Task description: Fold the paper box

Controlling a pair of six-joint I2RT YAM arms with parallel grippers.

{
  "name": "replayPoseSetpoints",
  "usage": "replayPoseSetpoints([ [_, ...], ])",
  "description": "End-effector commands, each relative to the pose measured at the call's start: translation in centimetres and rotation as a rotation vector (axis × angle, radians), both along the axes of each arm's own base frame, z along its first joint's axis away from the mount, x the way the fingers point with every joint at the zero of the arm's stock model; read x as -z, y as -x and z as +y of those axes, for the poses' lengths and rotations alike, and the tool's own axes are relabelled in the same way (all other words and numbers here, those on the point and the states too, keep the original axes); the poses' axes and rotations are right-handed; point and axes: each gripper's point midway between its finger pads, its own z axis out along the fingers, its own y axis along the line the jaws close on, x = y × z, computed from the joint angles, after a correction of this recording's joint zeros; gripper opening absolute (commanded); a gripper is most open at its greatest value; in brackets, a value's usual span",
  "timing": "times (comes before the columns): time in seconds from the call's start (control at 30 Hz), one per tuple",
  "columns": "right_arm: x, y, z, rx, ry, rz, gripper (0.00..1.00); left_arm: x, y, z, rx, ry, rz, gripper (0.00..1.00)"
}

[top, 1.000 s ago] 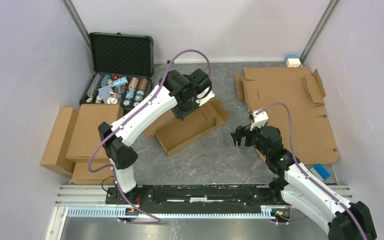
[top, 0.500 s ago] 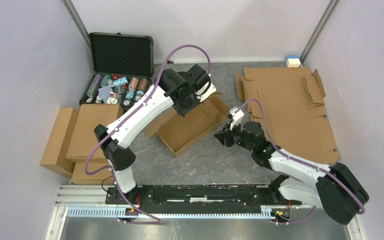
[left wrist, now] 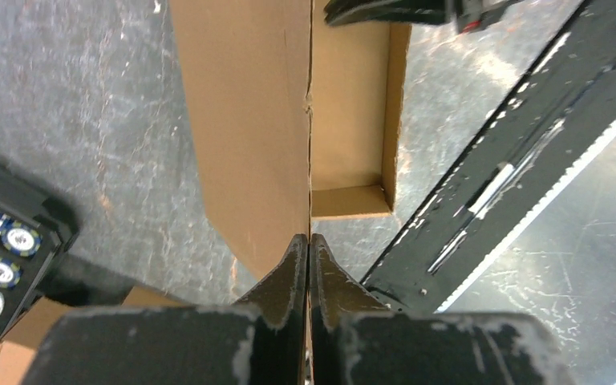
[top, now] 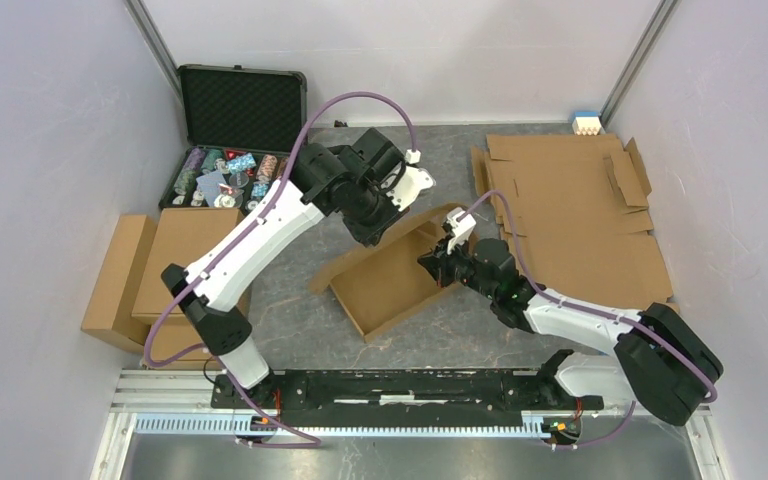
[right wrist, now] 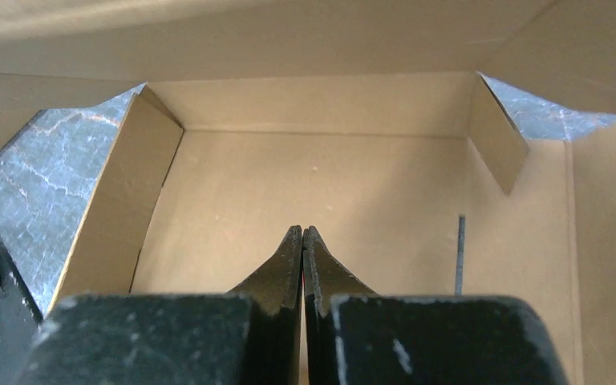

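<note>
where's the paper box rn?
Top view: the paper box sits mid-table between both arms, the left gripper pinching its raised far flap, the right gripper inside it; flat cardboard sheets lie to its right.

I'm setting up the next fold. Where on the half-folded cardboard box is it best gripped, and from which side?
Grip the box by the thin free edge of its raised far panel, coming from above and behind, one finger on each face. That panel stands up, so narrow fingers can straddle it, while the floor lies flat. The left gripper is shut on it this way.
</note>
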Motion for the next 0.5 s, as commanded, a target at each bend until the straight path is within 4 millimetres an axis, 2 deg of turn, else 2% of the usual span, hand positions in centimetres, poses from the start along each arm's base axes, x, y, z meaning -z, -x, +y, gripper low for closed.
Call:
replayPoseSetpoints([
  [0.0,0.3,0.7,0.1,-0.008,0.019,-0.03,0.02,-4.6,1.6,-2.1,0.075,0.232,-0.038,0.02],
  [0.13,2.0,1.6,0.6,-0.026,0.061,0.004,0.01,-4.7,1.0,-1.6,0.068,0.213,-0.08,0.02],
  [0.33,5.3,3.2,0.7,-0.051,0.152,0.081,0.01,-3.1,-2.3,0.4,0.005,0.05,-0.204,0.04],
  [0.47,6.5,4.8,0.4,-0.072,0.165,0.107,0.0,-2.3,-4.8,1.0,-0.023,-0.035,-0.296,0.09],
])
